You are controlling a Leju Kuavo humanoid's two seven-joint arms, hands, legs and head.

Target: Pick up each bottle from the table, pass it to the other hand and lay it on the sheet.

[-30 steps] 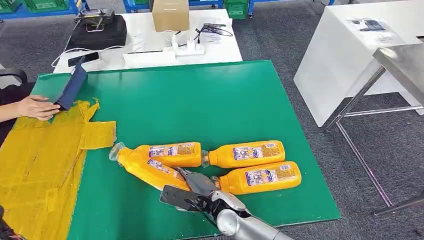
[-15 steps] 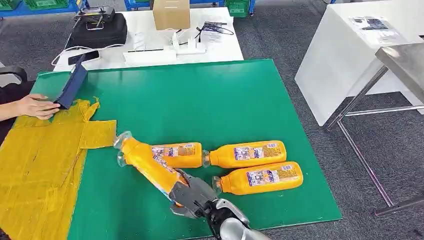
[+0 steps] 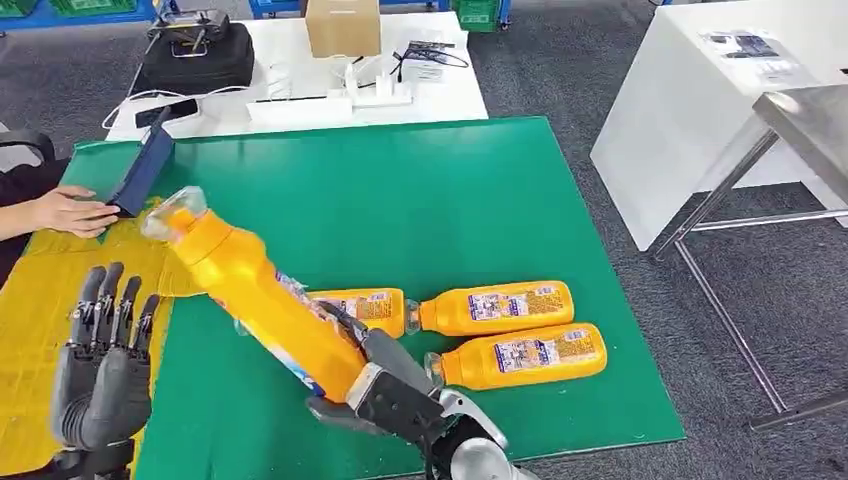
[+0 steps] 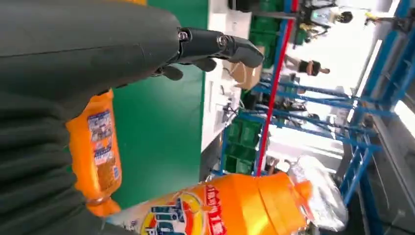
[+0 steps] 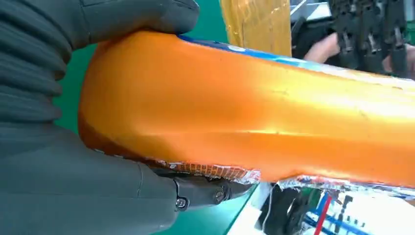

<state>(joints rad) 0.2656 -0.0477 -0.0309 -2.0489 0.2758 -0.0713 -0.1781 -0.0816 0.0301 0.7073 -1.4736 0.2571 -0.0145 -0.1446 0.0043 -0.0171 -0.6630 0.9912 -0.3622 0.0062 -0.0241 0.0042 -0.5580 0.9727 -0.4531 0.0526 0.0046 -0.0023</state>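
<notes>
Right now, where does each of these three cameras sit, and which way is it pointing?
Head view: high on the robot, looking down at the green table; both hands show, left hand open, right hand gripping the lifted bottle.
Left wrist view: behind the left hand, facing that bottle.
Right wrist view: behind the right hand, close on the bottle.
Shared: all three show the lifted bottle.

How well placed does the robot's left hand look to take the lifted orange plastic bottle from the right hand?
Probably yes. The left hand is raised with fingers apart and holds nothing. The orange plastic bottle, gripped at its base by the right hand, tilts its capped end toward it, with nothing between.
</notes>
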